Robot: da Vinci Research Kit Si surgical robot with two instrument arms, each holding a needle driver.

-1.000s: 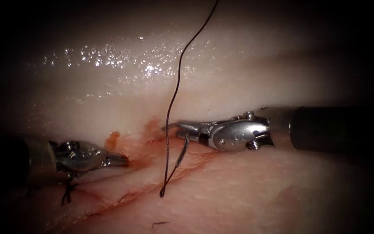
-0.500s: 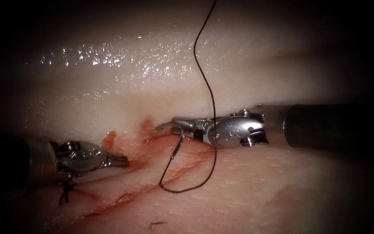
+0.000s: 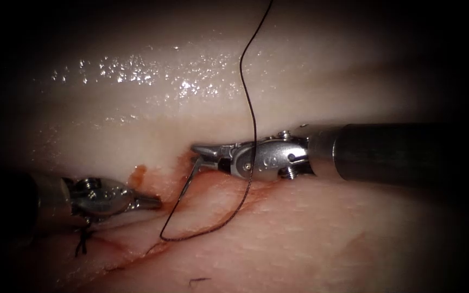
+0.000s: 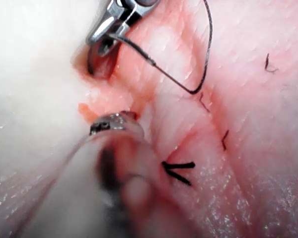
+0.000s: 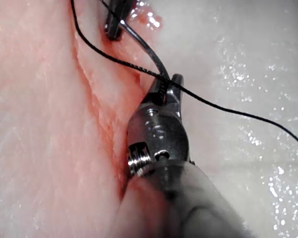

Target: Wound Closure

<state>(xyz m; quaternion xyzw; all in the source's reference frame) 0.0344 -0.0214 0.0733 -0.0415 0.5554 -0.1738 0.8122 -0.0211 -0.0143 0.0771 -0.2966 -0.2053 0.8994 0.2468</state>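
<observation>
My right tool (image 3: 199, 150) reaches in from the right, its jaws shut on the curved needle (image 3: 188, 176) near its pointed end. The needle's tail hangs down-left over the cut (image 3: 153, 249) and looks free of the tissue (image 3: 327, 244). From the tail, the dark thread (image 3: 251, 119) loops low over the tissue, crosses the right tool and climbs out of the top. My left tool (image 3: 150, 202) lies low on the left, jaws shut on nothing, a short way left of the needle's tail. In the wrist views I see the needle (image 4: 136, 52) in the right tool's jaws (image 5: 169, 82).
A tied stitch knot (image 3: 84, 240) sits on the cut just below the left tool, also seen as the knot (image 4: 179, 171). Red fluid (image 3: 139, 173) stains the tissue above the left tool's tip. A short cut end of thread (image 3: 199, 281) lies near the bottom edge.
The right tool has moved left and slightly up with the needle. The thread's low loop has widened and swung left. The left tool has stayed put.
</observation>
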